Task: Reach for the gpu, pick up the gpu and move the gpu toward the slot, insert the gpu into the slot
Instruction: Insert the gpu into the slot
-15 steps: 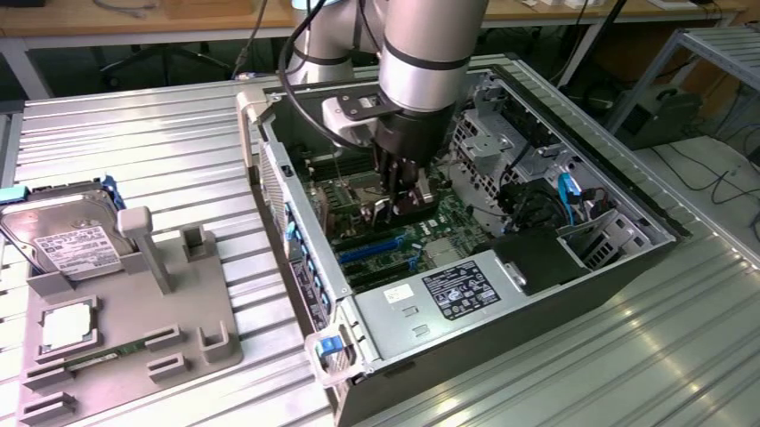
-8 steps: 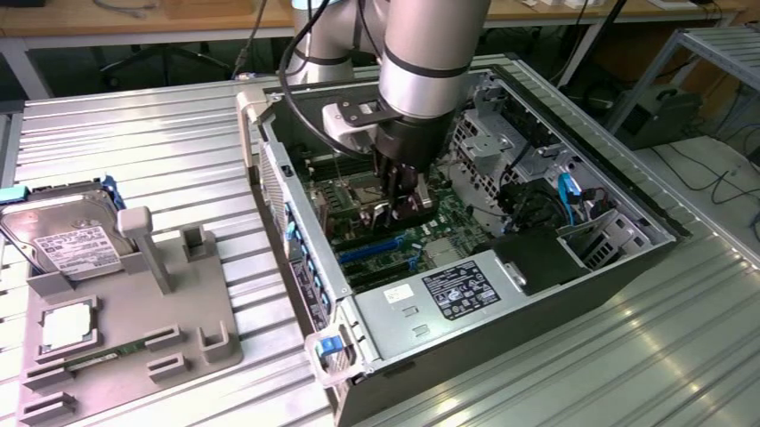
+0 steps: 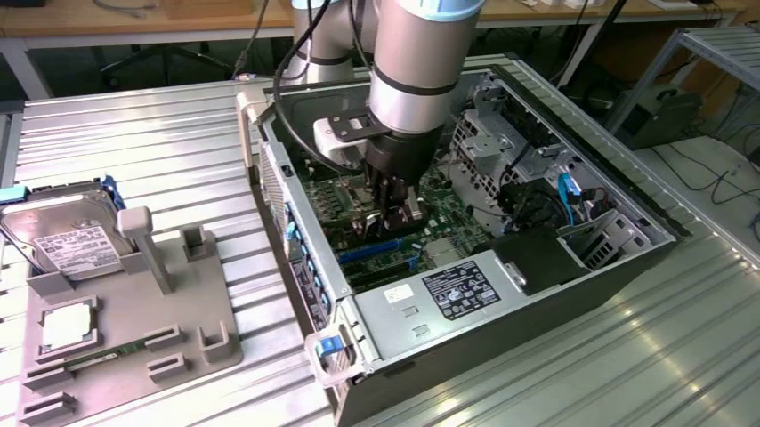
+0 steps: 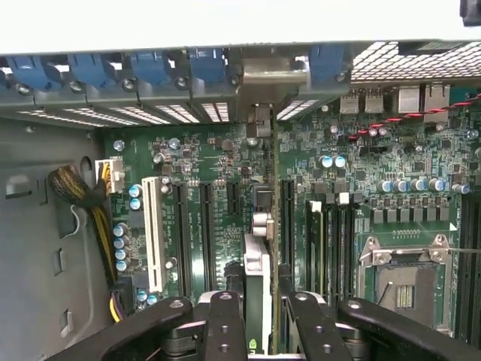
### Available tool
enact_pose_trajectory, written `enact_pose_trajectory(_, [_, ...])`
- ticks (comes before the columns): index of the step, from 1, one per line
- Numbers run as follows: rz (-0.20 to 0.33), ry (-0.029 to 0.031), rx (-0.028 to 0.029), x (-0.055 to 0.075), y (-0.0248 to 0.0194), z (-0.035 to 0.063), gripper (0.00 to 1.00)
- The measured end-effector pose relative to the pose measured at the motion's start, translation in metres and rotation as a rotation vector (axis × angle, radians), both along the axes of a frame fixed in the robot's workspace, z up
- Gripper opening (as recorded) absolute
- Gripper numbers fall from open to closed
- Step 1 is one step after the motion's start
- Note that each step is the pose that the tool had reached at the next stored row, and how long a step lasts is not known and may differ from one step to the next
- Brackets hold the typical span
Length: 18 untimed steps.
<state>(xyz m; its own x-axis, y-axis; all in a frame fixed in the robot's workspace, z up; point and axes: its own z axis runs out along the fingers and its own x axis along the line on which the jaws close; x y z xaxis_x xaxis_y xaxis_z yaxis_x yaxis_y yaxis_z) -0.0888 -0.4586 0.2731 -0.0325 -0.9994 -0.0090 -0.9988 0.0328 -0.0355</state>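
Between the fingers (image 4: 263,320), part-closed and clamped on it, the gpu (image 4: 259,286) stands on edge, its bracket end reaching the rear wall of the computer case (image 3: 594,276). Just below the fingers lie the motherboard (image 4: 361,162) and the blue slot (image 3: 377,251). Power supply (image 3: 446,298) label nearby: print unreadable. Card's lower edge hidden.

drive cage (image 3: 499,142) crowding motherboard (image 4: 361,158), power supply (image 3: 440,298) alongside

Thin dark gpu (image 4: 264,248) edge-on, upright over green motherboard, silver bracket at case wall, blue slot (image 3: 377,252) beside it
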Motion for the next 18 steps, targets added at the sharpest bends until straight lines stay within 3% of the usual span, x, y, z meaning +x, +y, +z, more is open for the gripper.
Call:
enact_pose_trajectory(2, [0.0, 0.0165, 0.0003, -0.0012, 0.0, -0.0077, 0.27])
enact_pose_trajectory(4, [0.0, 0.0179, 0.0003, -0.0012, 0.0, -0.0125, 0.27])
enact_pose_trajectory(18, [0.0, 0.0179, 0.0005, -0.0012, 0.0, -0.0128, 0.27])
